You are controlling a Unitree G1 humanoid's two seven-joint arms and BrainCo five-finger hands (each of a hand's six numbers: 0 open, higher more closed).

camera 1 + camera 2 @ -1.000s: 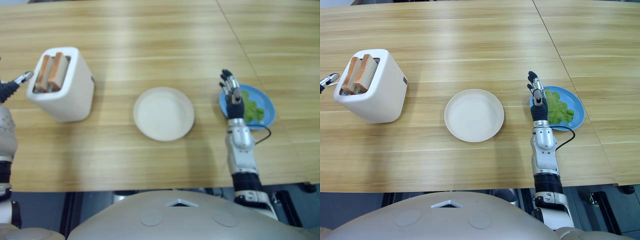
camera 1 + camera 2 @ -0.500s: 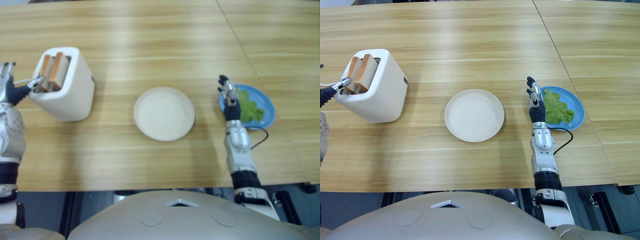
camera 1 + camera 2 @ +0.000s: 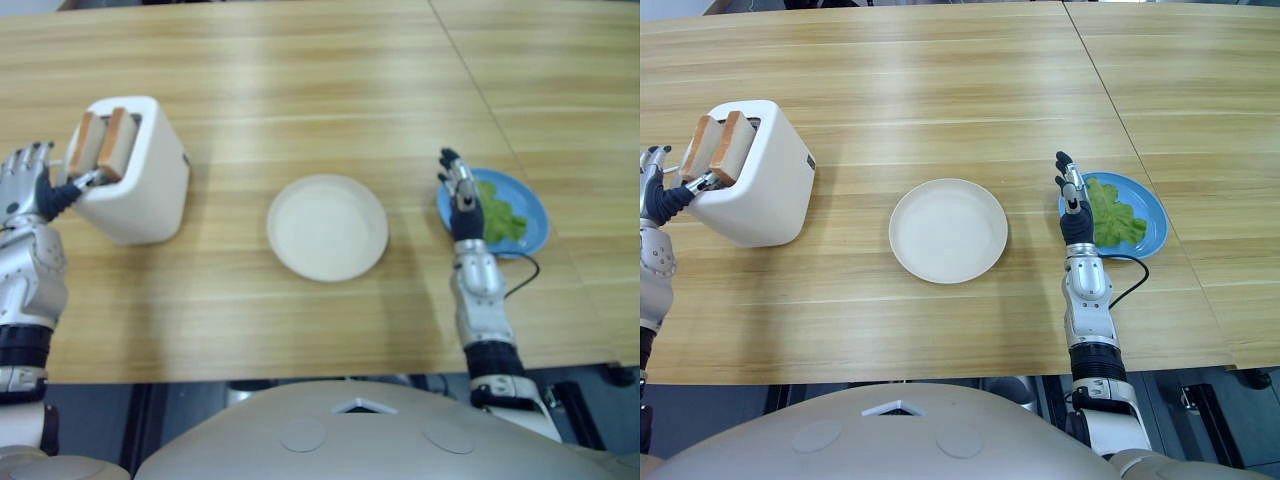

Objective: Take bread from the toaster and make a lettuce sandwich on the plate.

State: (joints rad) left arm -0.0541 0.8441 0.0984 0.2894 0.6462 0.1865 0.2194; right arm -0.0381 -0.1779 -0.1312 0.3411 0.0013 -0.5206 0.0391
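Where the right hand stands upright with straight fingers, holding nothing, it hides the left rim of the blue dish of lettuce. The plate lies mid-table. Farther left, we see the left hand spread beside the toaster. One fingertip seems to touch its top edge beside the two bread slices.

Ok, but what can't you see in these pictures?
- Bottoms of the bread slices: both eye views, hidden inside the toaster.
- Whether the left hand touches the bread: both views, too small to tell.
- Left edge of the blue plate and part of the lettuce: both views, covered by the right hand.
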